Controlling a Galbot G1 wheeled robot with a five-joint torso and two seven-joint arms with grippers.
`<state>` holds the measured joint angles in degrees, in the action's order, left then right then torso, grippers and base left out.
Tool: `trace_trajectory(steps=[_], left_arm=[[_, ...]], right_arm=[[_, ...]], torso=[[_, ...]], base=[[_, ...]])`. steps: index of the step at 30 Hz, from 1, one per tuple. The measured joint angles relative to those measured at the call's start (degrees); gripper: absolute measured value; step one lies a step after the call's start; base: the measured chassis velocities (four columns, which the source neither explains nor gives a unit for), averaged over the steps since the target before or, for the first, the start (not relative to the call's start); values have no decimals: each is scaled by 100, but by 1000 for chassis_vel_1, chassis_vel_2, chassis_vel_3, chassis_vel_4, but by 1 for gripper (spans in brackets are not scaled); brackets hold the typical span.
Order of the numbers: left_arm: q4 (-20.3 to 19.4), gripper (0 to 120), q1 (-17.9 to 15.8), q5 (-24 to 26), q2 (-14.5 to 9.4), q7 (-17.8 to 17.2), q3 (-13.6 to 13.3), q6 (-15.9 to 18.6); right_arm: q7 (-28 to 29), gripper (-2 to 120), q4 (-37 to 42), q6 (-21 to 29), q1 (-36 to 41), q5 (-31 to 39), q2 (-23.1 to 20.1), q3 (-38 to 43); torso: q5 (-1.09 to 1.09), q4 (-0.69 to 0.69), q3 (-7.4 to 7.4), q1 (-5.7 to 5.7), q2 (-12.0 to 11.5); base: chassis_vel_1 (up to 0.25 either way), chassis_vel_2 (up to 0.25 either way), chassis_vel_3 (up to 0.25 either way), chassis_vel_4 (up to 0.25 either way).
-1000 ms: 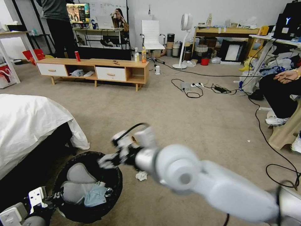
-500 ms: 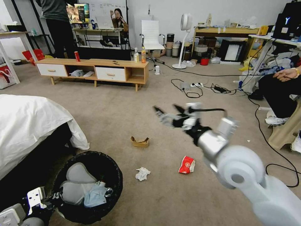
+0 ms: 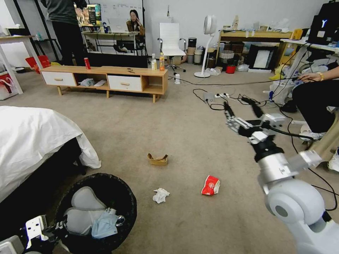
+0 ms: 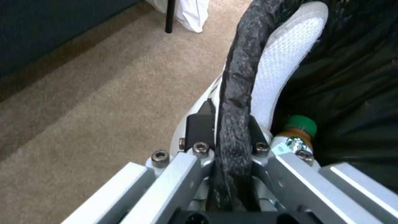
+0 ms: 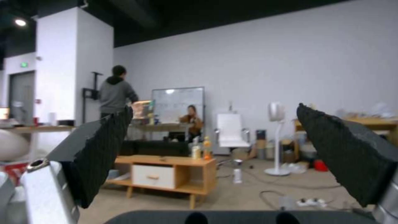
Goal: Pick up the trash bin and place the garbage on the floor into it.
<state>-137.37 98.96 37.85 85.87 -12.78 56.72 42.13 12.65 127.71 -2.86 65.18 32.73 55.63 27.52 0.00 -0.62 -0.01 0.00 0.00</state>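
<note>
Gripping the rolled black-bag rim of the trash bin (image 3: 97, 211), the left gripper (image 3: 53, 231) sits at about 7 o'clock in the head view; in the left wrist view its fingers (image 4: 199, 127) are pinched on that rim (image 4: 236, 93), one outside the wall and one inside. Bin rests low on the beige carpet floor (image 3: 141, 120), just beside the white-sheeted bed (image 3: 31, 137). Contents seen: a white mesh shoe sole (image 4: 286, 53), a green-capped bottle (image 4: 296, 137), a pale blue face mask (image 3: 104, 224). Right gripper (image 3: 243, 109) is raised at about 2 o'clock, well above the carpet, its two black-padded fingers (image 5: 344, 149) spread wide with nothing between them; the right wrist view looks out level across the room toward a wooden TV cabinet (image 5: 166, 174). Garbage on the floor, near centre: a tan cardboard tray (image 3: 158, 159) farthest from the robot, a crumpled white tissue (image 3: 160, 195) at 6 o'clock of the tray and near the bin, a crushed red-white cup (image 3: 210, 185) at 3 o'clock of the tissue. All three lie apart from each other and from both grippers. Black cables (image 3: 212, 100) cross the carpet at 1 o'clock.
</note>
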Motion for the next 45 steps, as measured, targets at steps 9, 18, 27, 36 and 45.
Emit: trace_trajectory(steps=[9, 18, 27, 36, 45], left_arm=[[12, 2, 3, -304, 124, 134, -108, 0], [15, 2, -34, -460, 213, 200, -177, 0], [46, 2, -101, -538, 223, 235, -195, -9], [83, 2, -168, -543, 222, 240, -193, -17], [102, 2, -164, -597, 206, 241, -47, -13]], right_arm=[[13, 100, -86, -790, 1289, -1105, 480, 376], [313, 100, -5, -817, 1957, -2380, 1261, 591], [625, 100, -19, -943, 2642, -3273, 1926, 589], [649, 100, -125, -1067, 2834, -3446, 2062, 602], [642, 100, -240, -1156, 2815, -3454, 2060, 605]], torso=[[-1, -1, 0, 0, 0], [0, -1, 0, 0, 0], [0, -1, 0, 0, 0], [-1, 0, 0, 0, 0], [-1, 0, 0, -1, -1]], base=[[0, 0, 0, 0], [0, 0, 0, 0], [0, 0, 0, 0], [0, 0, 0, 0], [0, 0, 0, 0]])
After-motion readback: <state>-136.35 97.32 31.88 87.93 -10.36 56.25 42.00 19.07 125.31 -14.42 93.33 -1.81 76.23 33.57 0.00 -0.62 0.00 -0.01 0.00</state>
